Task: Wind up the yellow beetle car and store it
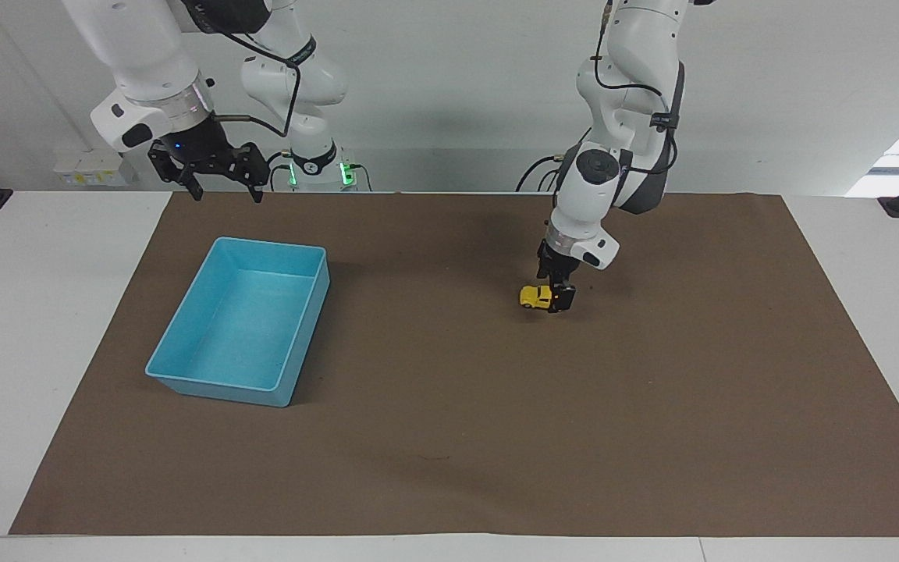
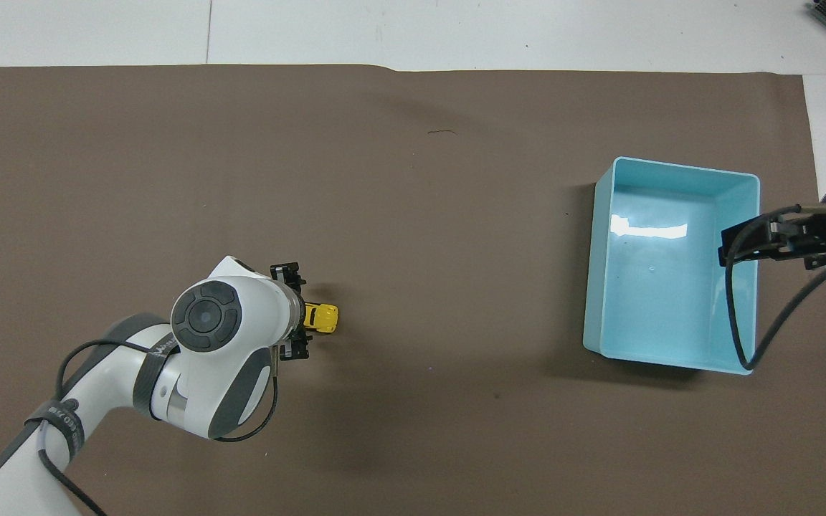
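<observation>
Yellow beetle car (image 1: pixel 533 297) on mat, left gripper (image 1: pixel 559 300) jaws apart straddling it.

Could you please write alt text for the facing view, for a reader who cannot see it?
The left gripper is down over one end of the tiny yellow beetle toy car on the brown mat, jaws open. The right gripper waits open in the air near the empty light blue plastic tray.

Left gripper (image 2: pixel 297 320) straddles the yellow beetle car (image 2: pixel 323 318), fingers apart; blue tray (image 2: pixel 603 272) sits well apart.
</observation>
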Available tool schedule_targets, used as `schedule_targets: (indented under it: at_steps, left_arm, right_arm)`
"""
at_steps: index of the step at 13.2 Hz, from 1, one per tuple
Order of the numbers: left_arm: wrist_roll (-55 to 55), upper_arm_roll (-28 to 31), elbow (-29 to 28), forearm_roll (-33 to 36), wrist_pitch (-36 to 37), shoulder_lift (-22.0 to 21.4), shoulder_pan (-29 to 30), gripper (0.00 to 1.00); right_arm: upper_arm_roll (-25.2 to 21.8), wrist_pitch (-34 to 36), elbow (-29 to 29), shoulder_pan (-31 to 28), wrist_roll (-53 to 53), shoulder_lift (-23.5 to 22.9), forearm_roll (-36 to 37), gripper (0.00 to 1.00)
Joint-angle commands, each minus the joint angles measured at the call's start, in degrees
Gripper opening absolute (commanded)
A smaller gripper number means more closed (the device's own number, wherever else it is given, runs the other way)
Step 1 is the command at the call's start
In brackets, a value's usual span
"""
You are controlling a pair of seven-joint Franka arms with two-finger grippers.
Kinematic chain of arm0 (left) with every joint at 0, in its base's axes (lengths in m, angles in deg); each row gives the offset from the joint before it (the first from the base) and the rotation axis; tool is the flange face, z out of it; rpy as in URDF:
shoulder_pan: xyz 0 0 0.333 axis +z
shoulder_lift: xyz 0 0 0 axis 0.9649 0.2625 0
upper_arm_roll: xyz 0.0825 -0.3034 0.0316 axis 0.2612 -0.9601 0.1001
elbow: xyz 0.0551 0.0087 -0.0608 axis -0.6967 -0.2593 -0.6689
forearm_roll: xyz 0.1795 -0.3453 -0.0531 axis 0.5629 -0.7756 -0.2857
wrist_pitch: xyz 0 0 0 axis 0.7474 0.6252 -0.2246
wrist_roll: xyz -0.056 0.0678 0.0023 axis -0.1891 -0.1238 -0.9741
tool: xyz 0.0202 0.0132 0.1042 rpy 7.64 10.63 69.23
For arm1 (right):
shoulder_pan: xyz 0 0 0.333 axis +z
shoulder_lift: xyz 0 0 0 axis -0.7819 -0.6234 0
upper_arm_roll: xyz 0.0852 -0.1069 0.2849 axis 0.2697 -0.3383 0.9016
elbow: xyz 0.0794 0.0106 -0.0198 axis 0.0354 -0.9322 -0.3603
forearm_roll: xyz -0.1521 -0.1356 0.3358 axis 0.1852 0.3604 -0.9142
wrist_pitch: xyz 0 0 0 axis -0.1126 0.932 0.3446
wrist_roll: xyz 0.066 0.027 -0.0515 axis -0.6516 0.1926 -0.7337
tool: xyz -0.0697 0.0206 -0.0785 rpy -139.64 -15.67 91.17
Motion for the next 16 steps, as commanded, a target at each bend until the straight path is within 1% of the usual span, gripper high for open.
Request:
schedule_targets:
  at_steps: [1, 3, 4, 5, 6, 7, 9, 12, 16]
  left_arm:
    - [-0.2, 0.3, -0.5, -0.7, -2.1, 0.4, 0.3, 1.0]
    - [-0.3, 0.2, -0.7, -0.7, -1.7, 0.4, 0.3, 1.0]
    - [-0.3, 0.2, -0.8, -0.7, -2.0, 0.6, 0.2, 0.6]
    - [-0.6, 0.2, -0.4, -0.7, -1.9, 1.2, 0.3, 0.28]
    - [-0.7, 0.2, -0.1, -0.5, -1.9, 1.3, 0.4, 0.06]
    - [-0.8, 0.3, 0.6, -0.3, -1.7, 1.5, 0.5, 0.0]
    - [-0.6, 0.3, 3.3, -0.3, -1.3, 2.9, 1.2, 0.0]
    - [0.2, 0.3, 9.4, -0.3, 0.2, 5.9, 2.4, 0.0]
    - [1.0, 0.0, 9.9, -0.2, -0.8, 6.5, 1.2, 0.0]
  right_arm:
    - [0.2, -0.8, -0.5, -0.9, -1.5, 0.5, -1.4, 1.0]
    - [0.2, -0.8, -0.5, -0.9, -1.5, 0.5, -1.4, 1.0]
    - [0.2, -0.8, -0.5, -0.9, -1.5, 0.5, -1.4, 1.0]
    - [0.2, -0.8, -0.5, -0.9, -1.5, 0.5, -1.4, 1.0]
    - [0.2, -0.8, -0.5, -0.9, -1.5, 0.5, -1.4, 1.0]
    - [0.2, -0.8, -0.5, -0.9, -1.5, 0.5, -1.4, 1.0]
    - [0.2, -0.8, -0.5, -0.9, -1.5, 0.5, -1.4, 1.0]
    - [0.2, -0.8, -0.5, -0.9, -1.5, 0.5, -1.4, 1.0]
    - [0.2, -0.8, -0.5, -0.9, -1.5, 0.5, -1.4, 1.0]
